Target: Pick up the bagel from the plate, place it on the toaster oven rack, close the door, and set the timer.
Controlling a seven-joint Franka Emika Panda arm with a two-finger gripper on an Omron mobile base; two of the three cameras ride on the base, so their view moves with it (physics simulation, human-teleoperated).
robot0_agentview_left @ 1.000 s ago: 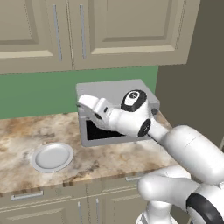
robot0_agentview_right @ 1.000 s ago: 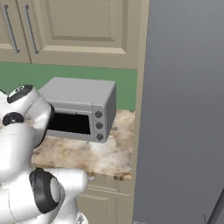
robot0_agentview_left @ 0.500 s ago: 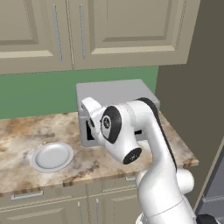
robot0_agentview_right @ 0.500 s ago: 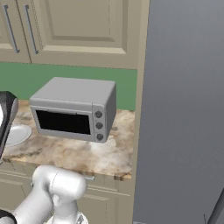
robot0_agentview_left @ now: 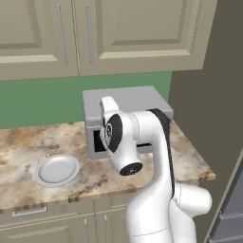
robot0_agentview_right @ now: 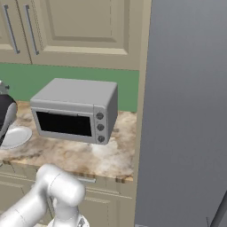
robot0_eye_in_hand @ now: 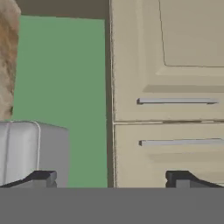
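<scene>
The grey toaster oven [robot0_agentview_right: 74, 109] stands on the counter against the green wall. Its door [robot0_agentview_right: 65, 123], with the black glass window, is shut, so the toaster oven rack is hidden behind it. The round light plate [robot0_agentview_left: 57, 170] lies on the counter to the oven's left, also visible as the plate [robot0_agentview_right: 15, 136] at the picture's edge. The bagel is out of view. My arm [robot0_agentview_left: 142, 142] rises in front of the oven [robot0_agentview_left: 128, 102]. My gripper [robot0_eye_in_hand: 111, 181] is open and holds nothing, facing the wall cabinets above the oven's top [robot0_eye_in_hand: 33, 153].
Three knobs [robot0_agentview_right: 101, 127] sit in a column on the oven's right side. Wall cabinets [robot0_agentview_left: 118, 33] hang above it. A tall grey panel [robot0_agentview_right: 186, 111] bounds the marble counter [robot0_agentview_left: 28, 142] on the right.
My arm has swung from reaching across the oven's front to standing upright before it, and the hand has lifted. The gripper stayed open. Oven and plate have not moved.
</scene>
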